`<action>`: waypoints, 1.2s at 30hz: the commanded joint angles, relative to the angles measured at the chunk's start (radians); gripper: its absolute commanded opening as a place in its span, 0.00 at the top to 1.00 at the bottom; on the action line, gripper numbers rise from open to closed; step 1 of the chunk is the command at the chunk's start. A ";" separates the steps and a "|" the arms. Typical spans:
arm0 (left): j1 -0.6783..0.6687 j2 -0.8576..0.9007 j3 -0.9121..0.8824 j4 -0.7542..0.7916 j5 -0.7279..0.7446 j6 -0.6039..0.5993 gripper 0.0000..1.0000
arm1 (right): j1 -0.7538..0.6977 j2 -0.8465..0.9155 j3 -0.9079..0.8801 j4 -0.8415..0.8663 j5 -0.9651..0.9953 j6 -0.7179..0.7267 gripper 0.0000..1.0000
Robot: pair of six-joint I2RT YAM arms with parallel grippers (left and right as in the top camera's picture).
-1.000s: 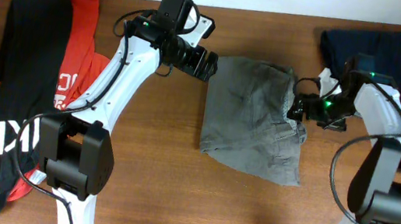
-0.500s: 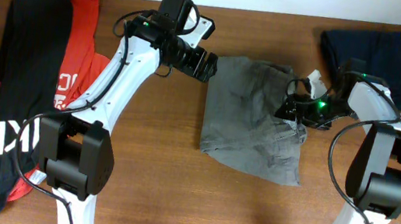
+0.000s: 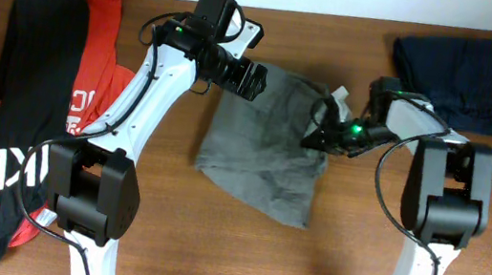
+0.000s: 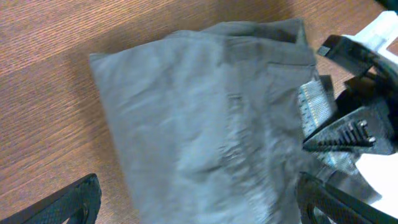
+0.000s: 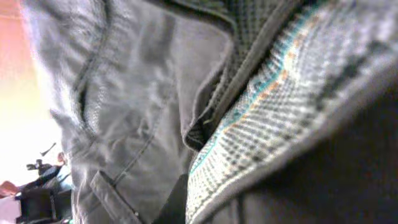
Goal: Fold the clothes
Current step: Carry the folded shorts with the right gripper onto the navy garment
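Observation:
The clothes, a pair of wrinkled grey-olive shorts point(image 3: 263, 150), lie mid-table. My right gripper point(image 3: 320, 136) is shut on their right edge, which it holds bunched and drawn in over the cloth. In the right wrist view grey fabric point(image 5: 137, 106) and the checked inner waistband point(image 5: 280, 99) fill the frame right against the gripper point(image 5: 205, 196). My left gripper point(image 3: 254, 79) hangs open over the shorts' top left edge. In the left wrist view its fingers point(image 4: 71, 202) straddle the shorts point(image 4: 199, 112), with the gripper point(image 4: 199, 208) holding nothing and the right gripper point(image 4: 348, 127) in sight at the right.
A black garment with white lettering point(image 3: 11, 124) and a red shirt point(image 3: 97, 30) lie at the left side. A dark navy garment point(image 3: 459, 66) lies at the back right. Bare wooden table point(image 3: 211, 248) stretches along the front.
My right gripper has shut on the shorts' right edge and dragged it leftward; the whole garment has slid left. The left arm has stayed still and open.

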 commanded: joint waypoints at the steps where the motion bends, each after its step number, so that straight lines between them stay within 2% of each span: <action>1: 0.010 0.009 0.021 0.004 -0.025 0.019 0.01 | -0.009 0.001 -0.002 0.040 -0.148 -0.018 0.96; 6: 0.049 0.009 0.021 0.042 -0.060 0.019 0.01 | -0.084 -0.062 0.046 0.052 -0.151 0.023 0.96; 11: 0.114 0.009 0.021 0.069 -0.059 -0.004 0.01 | -0.204 -0.185 0.109 0.117 -0.139 0.164 0.96; 16: 0.134 0.009 0.021 0.068 -0.060 -0.004 0.01 | -0.301 -0.288 0.115 0.342 -0.128 0.406 0.96; 21: 0.133 0.009 0.021 0.070 -0.060 -0.003 0.01 | -0.341 -0.299 0.115 0.547 -0.110 0.560 0.96; 26: 0.134 0.013 0.021 0.069 -0.060 -0.003 0.01 | -0.343 -0.299 0.151 0.739 -0.089 0.644 0.96; 36: 0.134 0.014 0.021 0.066 -0.060 -0.003 0.01 | -0.384 -0.299 0.425 0.734 -0.051 0.651 0.96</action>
